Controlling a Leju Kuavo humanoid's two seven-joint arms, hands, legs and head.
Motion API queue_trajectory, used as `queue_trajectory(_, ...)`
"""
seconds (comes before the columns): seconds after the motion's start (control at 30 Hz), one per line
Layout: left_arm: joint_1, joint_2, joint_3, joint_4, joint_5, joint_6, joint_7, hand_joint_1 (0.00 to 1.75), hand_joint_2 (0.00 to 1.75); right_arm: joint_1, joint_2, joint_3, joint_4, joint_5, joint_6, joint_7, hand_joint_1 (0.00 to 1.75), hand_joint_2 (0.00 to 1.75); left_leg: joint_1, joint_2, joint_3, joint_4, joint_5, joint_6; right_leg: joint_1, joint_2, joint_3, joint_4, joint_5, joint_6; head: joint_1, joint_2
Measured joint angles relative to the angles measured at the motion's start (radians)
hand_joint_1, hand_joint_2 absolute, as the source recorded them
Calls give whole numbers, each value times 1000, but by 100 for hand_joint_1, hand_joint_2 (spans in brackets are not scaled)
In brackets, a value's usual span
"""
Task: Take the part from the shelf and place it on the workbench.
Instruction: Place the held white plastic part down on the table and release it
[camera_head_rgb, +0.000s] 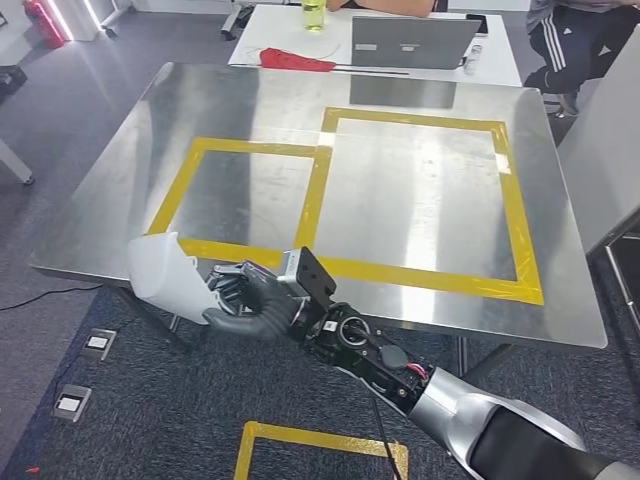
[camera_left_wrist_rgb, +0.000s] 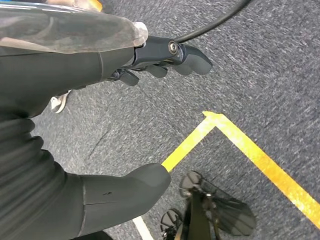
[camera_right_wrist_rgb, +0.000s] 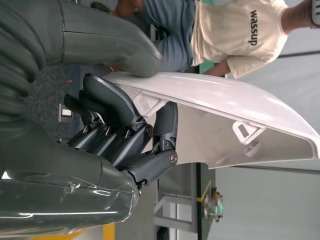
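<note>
I see right robot hand (camera_head_rgb: 253, 305) gripping white part (camera_head_rgb: 164, 278) just off steel surface (camera_head_rgb: 249, 200) edge; left robot hand (camera_left_wrist_rgb: 113, 120) spread, holding nothing.

- Steel table (camera_head_rgb: 423, 200), shiny top with glare streaks, two rectangles outlined in yellow tape (camera_head_rgb: 315, 205) side by side, the right one bigger.
- Dark grey carpet floor (camera_head_rgb: 90, 430); yellow tape rectangle (camera_head_rgb: 321, 440) on it near the table's front edge.
- Two floor sockets (camera_head_rgb: 83, 372) in the carpet front left, thin black cable (camera_head_rgb: 45, 295) lying near them.
- White desk (camera_head_rgb: 302, 40) behind the table: open grey laptop (camera_head_rgb: 413, 42), red cloth (camera_head_rgb: 296, 60), greenish bottle (camera_head_rgb: 313, 12).
- Person in dark trousers with white stripes (camera_head_rgb: 570, 40) seated back right.
- Grey panel (camera_head_rgb: 604, 160) at right edge.
- Red object (camera_head_rgb: 41, 20) at the top left corner, possibly an extinguisher.
</note>
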Motion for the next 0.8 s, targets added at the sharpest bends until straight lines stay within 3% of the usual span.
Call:
queue_trajectory(0.07, -2, 0, 0, 0, 1, 0, 0, 0, 175, -5, 0, 0, 0, 4, -5, 0, 175, 175, -6, 18, 54, -107, 34, 12, 4, -11, 5, 0, -6, 9, 2, 0)
queue_trajectory(0.17, -2, 0, 0, 0, 3, 0, 0, 0, 175, -16, -1, -2, 0, 30, -37, 2, 175, 175, -10, 2, 58, -120, 34, 32, 6, -22, 9, -1, -13, 25, 5, 0)
queue_trajectory(0.2, -1, 0, 0, 0, 4, 0, 0, 0, 175, -21, -3, -4, 0, 41, -52, 5, 175, 175, -9, -4, 58, -121, 35, 38, 5, -14, 7, 8, -21, 31, 6, 0)
queue_trajectory(0.27, -1, -1, 0, 0, 6, 0, 0, 0, 175, -36, -11, -13, -2, 59, -85, 19, 175, 175, -6, -16, 61, -124, 37, 50, 3, 16, -26, 87, -70, 37, 11, 0)
queue_trajectory(0.33, -1, -1, 0, 0, 8, 0, 0, 0, 175, -50, -27, -23, -3, 69, -109, 35, 175, 175, -9, -31, 61, -124, 36, 57, 5, 39, -96, 239, -140, 36, 18, 0)
queue_trajectory(0.37, 0, -1, 0, 0, 9, 0, 0, 0, 175, -54, -35, -27, -4, 71, -115, 40, 175, 175, -11, -40, 61, -123, 36, 59, 5, 42, -128, 300, -159, 35, 22, 0)
queue_trajectory(0.4, 0, -1, 0, 0, 9, 0, 0, 0, 175, -55, -41, -31, -4, 73, -120, 43, 175, 175, -13, -50, 62, -123, 36, 60, 6, 44, -143, 325, -156, 33, 25, 0)
queue_trajectory(0.43, 1, -1, 0, 0, 10, 0, 0, 0, 175, -57, -46, -33, -5, 77, -126, 46, 175, 175, -14, -61, 63, -122, 35, 60, 6, 45, -140, 308, -133, 30, 27, 0)
queue_trajectory(0.5, 1, -1, 0, 0, 11, -1, 0, 0, 175, -64, -55, -36, -7, 93, -147, 54, 175, 175, -16, -81, 66, -119, 34, 59, 6, 61, -86, 173, -51, 20, 32, 0)
queue_trajectory(0.57, 0, -3, 0, 0, 14, -4, 0, 0, 175, -76, -71, -41, -14, 114, -186, 74, 175, 175, -18, -99, 62, -114, 33, 55, 5, 89, -34, 49, -2, 13, 31, 0)
queue_trajectory(0.63, 1, -4, 0, 0, 17, -7, 0, 0, 175, -86, -94, -52, -25, 134, -231, 100, 175, 175, -15, -115, 56, -113, 35, 47, 6, 97, -19, 14, 2, 11, 28, 0)
queue_trajectory(0.7, 6, -2, 0, 0, 19, -7, -1, 0, 175, -92, -115, -63, -38, 152, -268, 125, 175, 175, -13, -122, 54, -113, 35, 36, 4, 79, -12, 2, 7, 6, 28, 0)
queue_trajectory(0.77, 9, -2, 0, 0, 21, -8, -2, 0, 175, -94, -137, -79, -50, 171, -305, 148, 175, 175, -16, -87, 30, -60, 2, 27, -2, 61, -2, -13, 14, -1, 22, 0)
queue_trajectory(0.8, 8, -1, 0, 0, 21, -8, -2, 0, 175, -94, -150, -87, -56, 179, -322, 158, 175, 175, -14, -60, 1, 1, -29, 23, -3, 53, 1, -16, 16, -3, 17, 0)
